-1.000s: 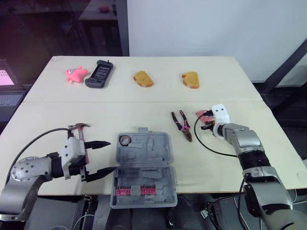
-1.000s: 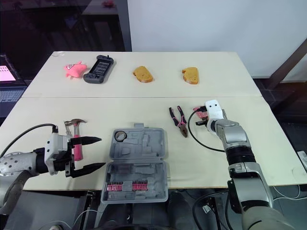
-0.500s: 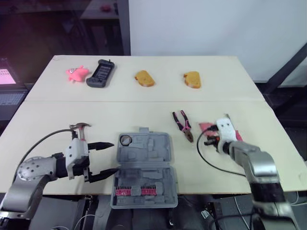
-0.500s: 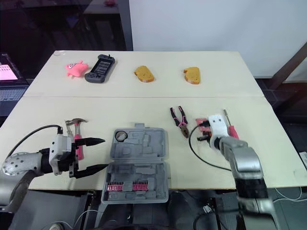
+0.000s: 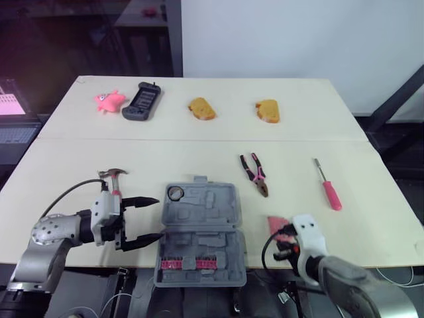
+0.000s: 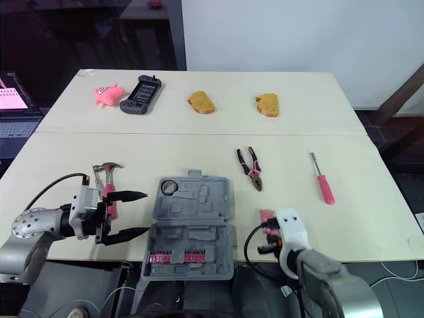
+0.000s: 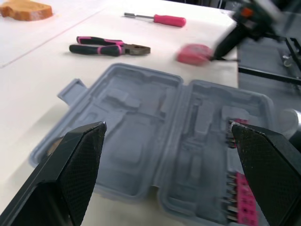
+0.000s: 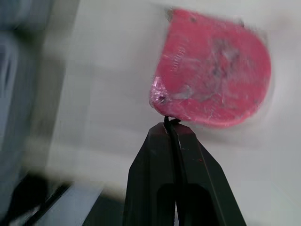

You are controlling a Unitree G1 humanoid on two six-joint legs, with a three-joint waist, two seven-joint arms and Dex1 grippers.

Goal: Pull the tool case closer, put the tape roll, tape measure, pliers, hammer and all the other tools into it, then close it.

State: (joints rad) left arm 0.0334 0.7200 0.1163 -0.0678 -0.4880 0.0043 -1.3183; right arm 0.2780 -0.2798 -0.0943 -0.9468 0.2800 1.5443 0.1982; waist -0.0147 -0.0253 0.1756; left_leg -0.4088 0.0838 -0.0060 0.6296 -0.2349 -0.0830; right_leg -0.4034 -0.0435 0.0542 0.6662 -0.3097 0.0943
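Bright even light, faint shadow under pliers (image 5: pixel 255 173)

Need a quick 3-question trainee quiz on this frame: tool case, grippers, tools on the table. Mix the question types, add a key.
1. True or false: a tape roll sits inside the open grey plastic tool case.
2. What is the right gripper shut on? A. black-and-pink pliers B. flat pink tape measure C. pink-handled hammer
3. Name the tool lying farthest to the robot's right on the beige table.
Key: 1 true; 2 B; 3 the pink-handled screwdriver.
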